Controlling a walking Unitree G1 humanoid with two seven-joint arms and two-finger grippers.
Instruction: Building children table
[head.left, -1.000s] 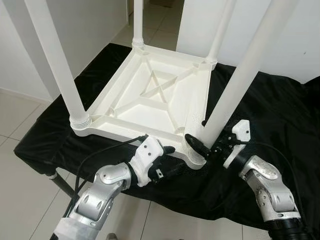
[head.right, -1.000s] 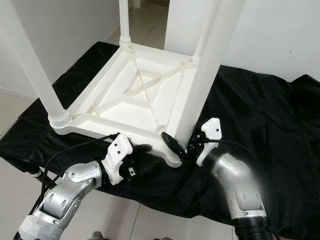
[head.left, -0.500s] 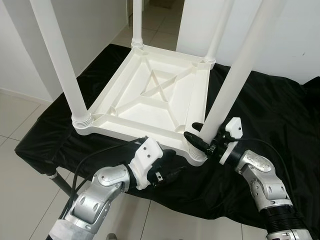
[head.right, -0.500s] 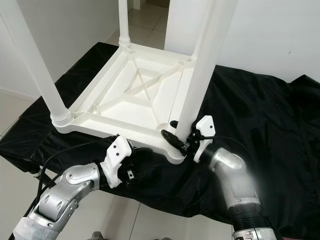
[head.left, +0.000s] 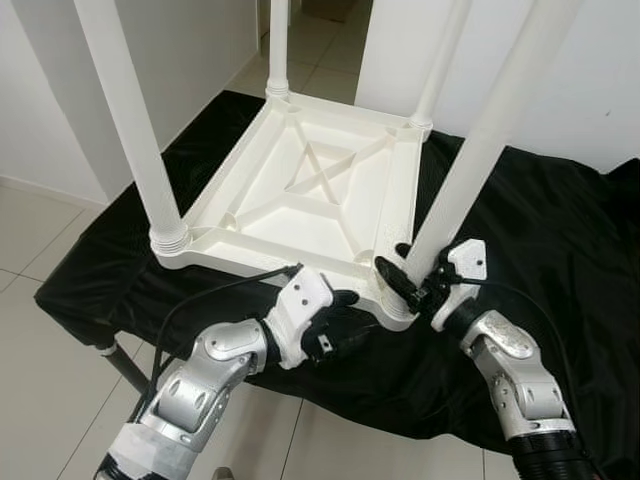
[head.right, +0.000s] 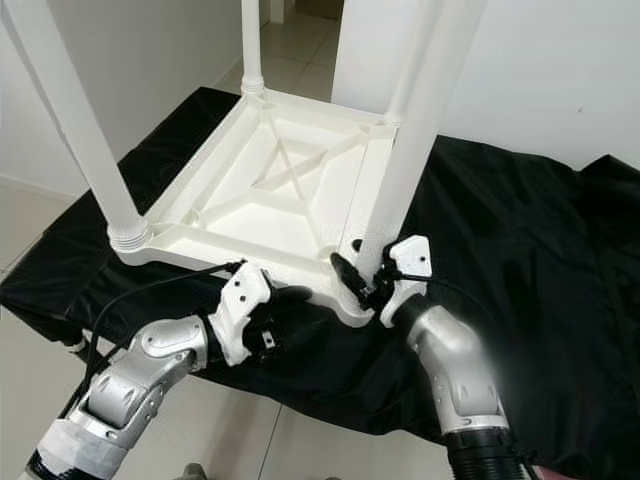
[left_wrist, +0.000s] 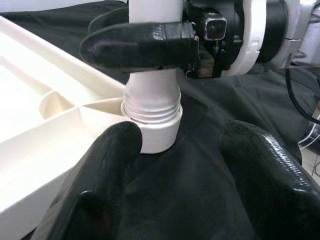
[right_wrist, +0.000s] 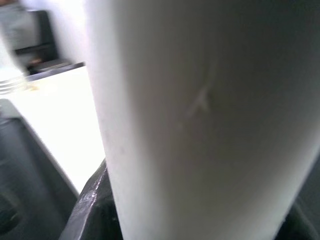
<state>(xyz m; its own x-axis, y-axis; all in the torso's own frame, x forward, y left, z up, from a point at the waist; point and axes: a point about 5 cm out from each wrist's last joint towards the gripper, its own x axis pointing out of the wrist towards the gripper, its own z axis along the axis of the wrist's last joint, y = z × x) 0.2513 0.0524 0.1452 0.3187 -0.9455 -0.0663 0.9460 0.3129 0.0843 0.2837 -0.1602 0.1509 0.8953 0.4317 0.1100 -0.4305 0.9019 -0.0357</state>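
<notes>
Nearest the camera, the left gripper hovers over the black cloth just in front of the upturned white children's table, fingers spread apart. Beside it, at the table's near corner, the right gripper is clamped around the base of the near leg. The table lies on the cloth-covered counter.

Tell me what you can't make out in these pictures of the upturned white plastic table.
- Tops of the four white legs: cut off by the upper edge in both eye views.
- Right gripper: its far finger is hidden behind the near-right leg.
- Thread depth in the corner socket: hidden inside it, left wrist view.
- Right wrist view: blurred by the leg close up.
</notes>
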